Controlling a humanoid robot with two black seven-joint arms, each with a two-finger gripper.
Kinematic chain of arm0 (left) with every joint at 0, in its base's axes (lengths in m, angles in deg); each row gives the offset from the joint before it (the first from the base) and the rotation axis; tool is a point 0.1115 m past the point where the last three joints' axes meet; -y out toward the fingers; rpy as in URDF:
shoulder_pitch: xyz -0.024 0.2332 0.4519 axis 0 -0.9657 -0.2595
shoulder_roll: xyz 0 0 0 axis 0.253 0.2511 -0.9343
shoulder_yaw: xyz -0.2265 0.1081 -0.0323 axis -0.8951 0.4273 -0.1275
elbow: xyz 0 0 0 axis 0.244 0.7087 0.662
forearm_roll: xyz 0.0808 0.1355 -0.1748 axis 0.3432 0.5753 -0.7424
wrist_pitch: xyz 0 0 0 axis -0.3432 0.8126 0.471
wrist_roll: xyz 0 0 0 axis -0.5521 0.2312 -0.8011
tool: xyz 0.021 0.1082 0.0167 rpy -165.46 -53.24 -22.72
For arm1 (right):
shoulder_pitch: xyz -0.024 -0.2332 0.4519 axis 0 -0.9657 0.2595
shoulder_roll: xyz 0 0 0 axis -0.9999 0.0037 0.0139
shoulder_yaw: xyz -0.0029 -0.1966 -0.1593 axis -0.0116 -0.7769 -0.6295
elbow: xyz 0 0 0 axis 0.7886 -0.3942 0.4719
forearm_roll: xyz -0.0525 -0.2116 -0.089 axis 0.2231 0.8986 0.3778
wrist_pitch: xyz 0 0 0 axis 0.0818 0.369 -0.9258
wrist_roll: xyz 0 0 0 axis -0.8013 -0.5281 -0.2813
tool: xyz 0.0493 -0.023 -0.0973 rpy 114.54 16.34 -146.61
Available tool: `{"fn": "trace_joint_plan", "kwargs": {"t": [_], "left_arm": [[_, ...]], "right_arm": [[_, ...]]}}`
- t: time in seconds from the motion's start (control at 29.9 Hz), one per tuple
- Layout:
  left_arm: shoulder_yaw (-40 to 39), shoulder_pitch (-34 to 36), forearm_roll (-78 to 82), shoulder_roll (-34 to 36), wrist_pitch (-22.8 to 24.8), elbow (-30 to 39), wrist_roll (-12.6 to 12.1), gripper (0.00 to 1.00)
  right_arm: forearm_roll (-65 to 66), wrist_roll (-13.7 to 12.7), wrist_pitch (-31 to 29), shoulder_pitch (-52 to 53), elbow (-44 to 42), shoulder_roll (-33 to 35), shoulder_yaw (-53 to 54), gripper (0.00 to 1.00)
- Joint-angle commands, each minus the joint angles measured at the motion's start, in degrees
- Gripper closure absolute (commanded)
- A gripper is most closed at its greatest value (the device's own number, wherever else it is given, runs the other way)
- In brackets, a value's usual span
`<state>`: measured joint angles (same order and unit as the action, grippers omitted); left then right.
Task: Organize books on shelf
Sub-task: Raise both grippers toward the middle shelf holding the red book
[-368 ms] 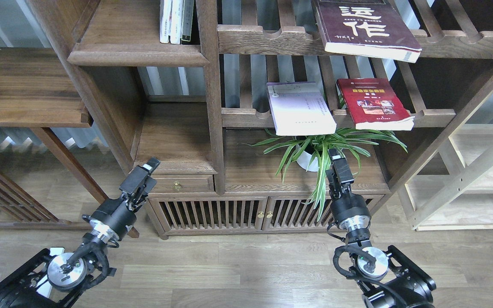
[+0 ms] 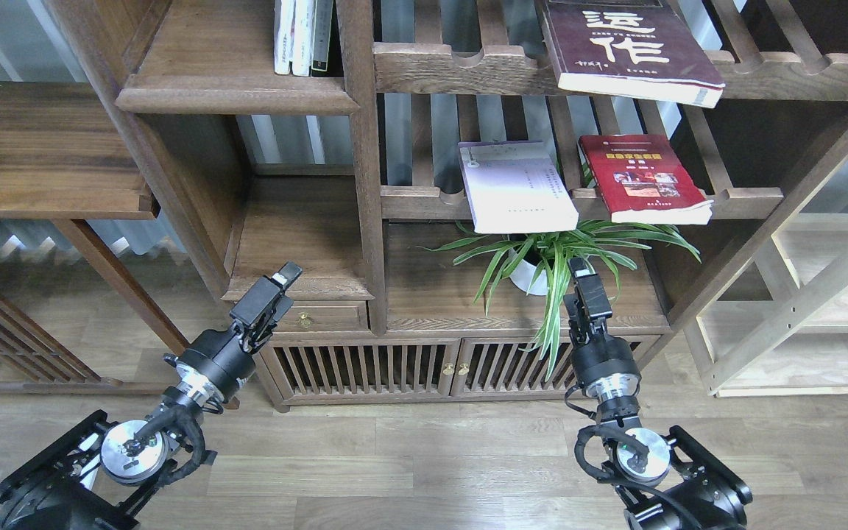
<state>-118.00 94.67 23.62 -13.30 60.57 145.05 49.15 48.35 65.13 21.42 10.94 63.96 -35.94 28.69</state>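
The dark maroon book [image 2: 626, 48] with white characters lies flat on the upper slatted rack, jutting over its front rail. On the lower slatted rack lie the pale lavender book [image 2: 514, 187] and, to its right, the red book [image 2: 641, 185]. The solid shelf [image 2: 236, 94] with the rounded front edge is at upper left. My left gripper [image 2: 285, 276] is in front of the small drawer unit, far below that shelf. My right gripper [image 2: 584, 271] points up among the plant leaves under the lower rack. Both are seen lengthwise and dark, with nothing visibly held.
Several thin books [image 2: 302, 37] stand upright at the right end of the solid shelf. A potted spider plant [image 2: 545, 258] sits on the cabinet top beneath the lower rack. A small drawer [image 2: 313, 318] and slatted cabinet doors [image 2: 424, 368] are below. A pale wooden frame [image 2: 799, 309] stands on the right.
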Motion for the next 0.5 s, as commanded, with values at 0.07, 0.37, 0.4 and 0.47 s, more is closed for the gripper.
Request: {"fn": "trace_joint_plan", "kwargs": {"t": [0.07, 0.37, 0.4, 0.47], "left_arm": [[1.1, 0.3, 0.0, -0.3, 0.0, 0.0, 0.0, 0.01], [4.7, 1.6, 0.0, -0.4, 0.0, 0.1, 0.0, 0.01], [4.8, 1.6, 0.0, -0.5, 0.0, 0.1, 0.0, 0.01], [4.9, 1.6, 0.0, -0.7, 0.0, 0.1, 0.0, 0.01]], "right_arm": [[0.0, 0.0, 0.0, -0.6, 0.0, 0.0, -0.1, 0.0], [0.0, 0.0, 0.0, -1.2, 0.1, 0.0, -0.2, 0.0], [0.0, 0.0, 0.0, -1.3, 0.1, 0.0, -0.2, 0.0], [0.0, 0.0, 0.0, -1.5, 0.1, 0.0, -0.3, 0.0]]}}
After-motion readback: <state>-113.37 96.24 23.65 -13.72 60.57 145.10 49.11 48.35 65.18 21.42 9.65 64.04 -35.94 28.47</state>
